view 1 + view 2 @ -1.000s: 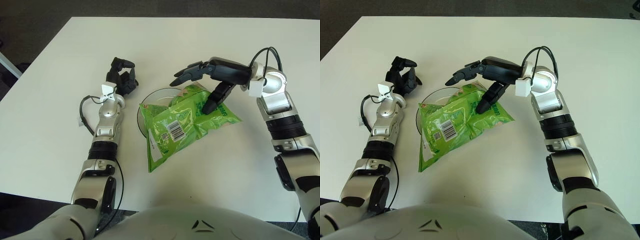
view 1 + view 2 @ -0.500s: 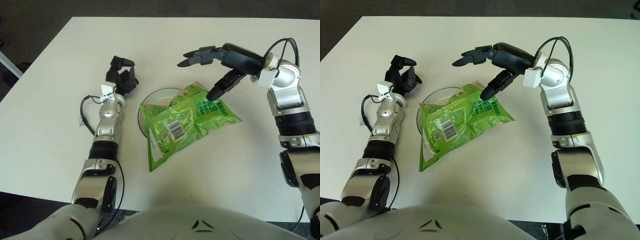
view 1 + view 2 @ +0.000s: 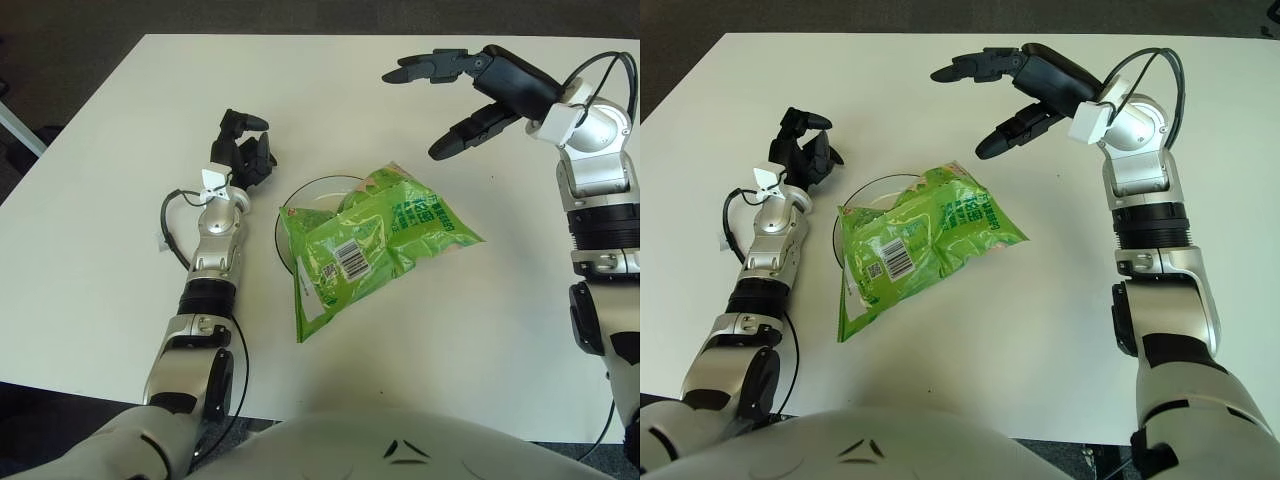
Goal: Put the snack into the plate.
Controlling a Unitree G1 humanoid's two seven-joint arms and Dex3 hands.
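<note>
On the white table [image 3: 110, 230], the green snack bag [image 3: 365, 245] lay across the glass plate [image 3: 300, 200], overhanging its near and right rim. Left of it, the left hand [image 3: 242, 155] was curled, empty. Farther back, the right hand [image 3: 470, 95] hovered, fingers spread, holding nothing.

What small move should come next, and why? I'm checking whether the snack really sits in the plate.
Probably bring the right hand, open and lifted clear, back down to nudge the green plastic snack bag leftward. The bag covers the clear round plate only partly; its right end and lower corner lie on the white table. The left hand shows beside the plate's left.
</note>
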